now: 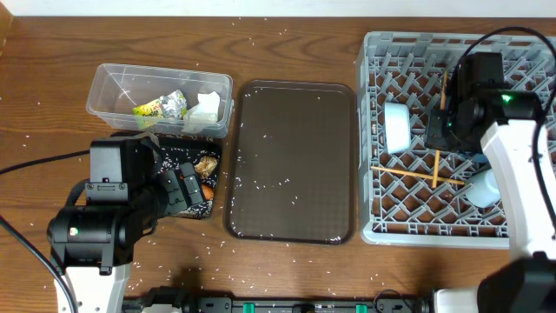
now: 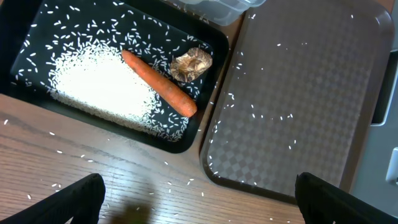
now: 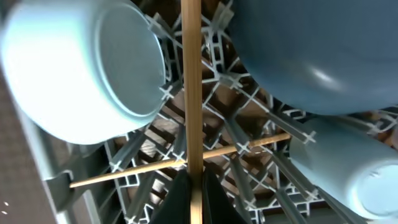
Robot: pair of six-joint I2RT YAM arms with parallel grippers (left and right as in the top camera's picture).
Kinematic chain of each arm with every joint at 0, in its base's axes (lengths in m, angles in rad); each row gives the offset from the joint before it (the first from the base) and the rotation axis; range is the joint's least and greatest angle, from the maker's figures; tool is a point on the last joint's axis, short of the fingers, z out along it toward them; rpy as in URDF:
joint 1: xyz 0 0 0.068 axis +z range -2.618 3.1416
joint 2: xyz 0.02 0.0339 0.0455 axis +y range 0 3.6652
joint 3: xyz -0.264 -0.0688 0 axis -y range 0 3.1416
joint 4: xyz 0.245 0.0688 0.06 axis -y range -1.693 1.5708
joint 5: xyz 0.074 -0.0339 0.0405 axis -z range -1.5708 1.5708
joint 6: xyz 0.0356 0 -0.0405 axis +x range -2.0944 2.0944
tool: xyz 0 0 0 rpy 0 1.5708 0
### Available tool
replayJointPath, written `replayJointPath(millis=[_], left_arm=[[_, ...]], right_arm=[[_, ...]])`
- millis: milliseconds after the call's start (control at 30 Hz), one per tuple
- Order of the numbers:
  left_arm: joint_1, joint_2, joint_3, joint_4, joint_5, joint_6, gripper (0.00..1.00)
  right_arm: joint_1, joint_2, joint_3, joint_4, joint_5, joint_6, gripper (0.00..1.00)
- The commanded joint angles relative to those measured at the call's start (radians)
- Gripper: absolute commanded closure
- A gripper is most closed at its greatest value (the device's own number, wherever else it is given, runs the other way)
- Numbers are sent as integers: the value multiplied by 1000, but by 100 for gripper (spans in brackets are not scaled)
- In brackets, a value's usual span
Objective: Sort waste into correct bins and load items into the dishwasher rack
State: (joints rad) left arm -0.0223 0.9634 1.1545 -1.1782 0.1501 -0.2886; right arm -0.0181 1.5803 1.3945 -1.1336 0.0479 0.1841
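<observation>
The chopstick [image 3: 191, 93] is thin, stiff, light wood and is likely to pivot if pinched loosely, so a firm grip near one end is advised. It is running over the rack [image 3: 149, 149], crossing the second chopstick [image 3: 124, 173]; contact cannot be told. The right tool [image 3: 196, 194] is clamping its middle. The left tool [image 2: 200, 193] is standing wide and holding nothing, over the table [image 2: 124, 168] by the black tray [image 2: 186, 144].

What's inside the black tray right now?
In the black tray: a pile of white rice, an orange carrot and a brown food lump beside it. Anything beneath the rice is covered.
</observation>
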Motion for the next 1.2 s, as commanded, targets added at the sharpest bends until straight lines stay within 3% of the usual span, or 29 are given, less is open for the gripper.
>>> replayJointPath(millis=[0,167,200,233,267,600,800,833,900,1167], left_arm=[[4,2,-2,-3,-5,-5,2],[4,2,-2,-3,-5,-5,2],[4,2,-2,-3,-5,-5,2],[4,2,-2,-3,-5,-5,2],[4,2,-2,-3,-5,-5,2],[4,2,-2,-3,-5,-5,2],[4,2,-2,-3,-5,-5,2],[4,2,-2,-3,-5,-5,2],[4,2,-2,-3,-5,-5,2],[4,2,-2,-3,-5,-5,2]], right_arm=[[-1,42,-9,8,1,-41,99],[2,101,-9,14,88,-48,96],[2,106,-9,16,89,-43,75],[2,107,-9,20,81,-30,63],[2,106,-9,23,64,-18,56],[5,-118,-6,34,-87,-20,44],[37,-317,-6,43,-388,-36,41],[43,-342,-6,46,-424,-35,36],[57,-392,-6,49,-473,-35,1],[83,-505,-6,18,-486,-5,1]])
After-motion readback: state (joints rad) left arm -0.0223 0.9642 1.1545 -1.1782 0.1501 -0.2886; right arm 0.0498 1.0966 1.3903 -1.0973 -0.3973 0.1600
